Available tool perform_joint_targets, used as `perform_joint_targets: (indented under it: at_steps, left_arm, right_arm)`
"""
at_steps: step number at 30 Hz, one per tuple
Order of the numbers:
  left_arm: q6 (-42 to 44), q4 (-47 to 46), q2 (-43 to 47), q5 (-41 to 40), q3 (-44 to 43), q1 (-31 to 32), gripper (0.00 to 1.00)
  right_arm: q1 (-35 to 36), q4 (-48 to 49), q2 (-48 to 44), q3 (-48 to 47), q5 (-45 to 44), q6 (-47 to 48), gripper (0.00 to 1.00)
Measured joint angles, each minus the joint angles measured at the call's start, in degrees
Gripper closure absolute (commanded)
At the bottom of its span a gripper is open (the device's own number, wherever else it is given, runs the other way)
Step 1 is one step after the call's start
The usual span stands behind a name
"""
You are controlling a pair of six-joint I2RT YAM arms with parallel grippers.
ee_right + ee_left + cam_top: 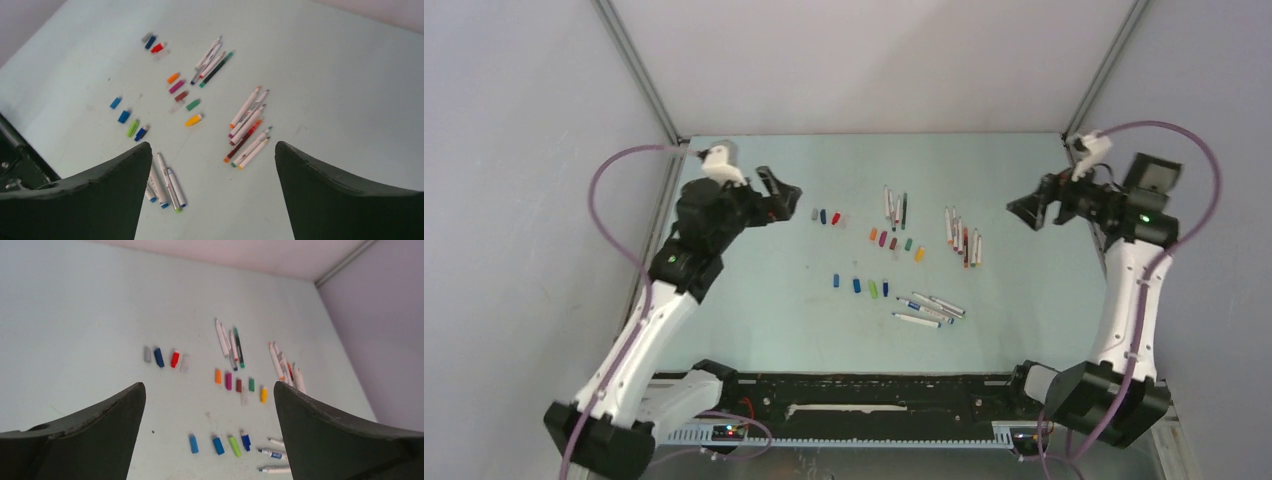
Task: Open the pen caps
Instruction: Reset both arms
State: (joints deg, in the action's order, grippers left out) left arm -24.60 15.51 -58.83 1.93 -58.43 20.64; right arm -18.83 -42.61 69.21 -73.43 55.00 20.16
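Note:
Loose pen caps lie on the pale green table in three rows. The far row runs grey, blue, red (835, 217) (174, 359) and clear. The middle row runs orange (873, 234) (218, 376), magenta, brown, green and yellow (193, 120). The near row has blue caps and a light green one (873, 289) (234, 445) (132, 128). My left gripper (780, 196) (209, 386) is open and empty, raised to the left of the caps. My right gripper (1027, 213) (212, 145) is open and empty, raised to the right of the pens.
Uncapped white pens lie in three bunches: one behind the caps (894, 208), one to the right (962, 238) (247, 127), and one near the front (929, 308) (167, 182). Grey walls close in the table at the back and sides.

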Motion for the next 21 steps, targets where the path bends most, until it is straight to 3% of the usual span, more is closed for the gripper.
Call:
perform_joint_targets:
  at_steps: [4, 7, 12, 21]
  left_arm:
    - [-1.99, -0.55, 8.94, 3.89, 2.64, -7.43, 0.00]
    - [-2.34, 1.18, 12.20, 5.70, 2.62, -10.84, 0.00]
    - [-2.27, 6.75, 16.87, 7.61, 2.62, -12.20, 0.00]
    - [-2.25, 13.38, 23.45, 9.62, 2.58, -12.22, 0.00]
  right_arm:
    - [-10.88, -2.01, -4.59, 0.00, 7.37, 1.01, 0.01]
    - [-13.44, -2.91, -8.00, 0.11, 7.23, -0.26, 0.01]
    - [-13.20, -3.63, -15.17, 0.09, 3.06, -5.64, 0.03]
    - [-5.73, -8.70, -22.91, -0.96, -6.97, -12.87, 0.00]
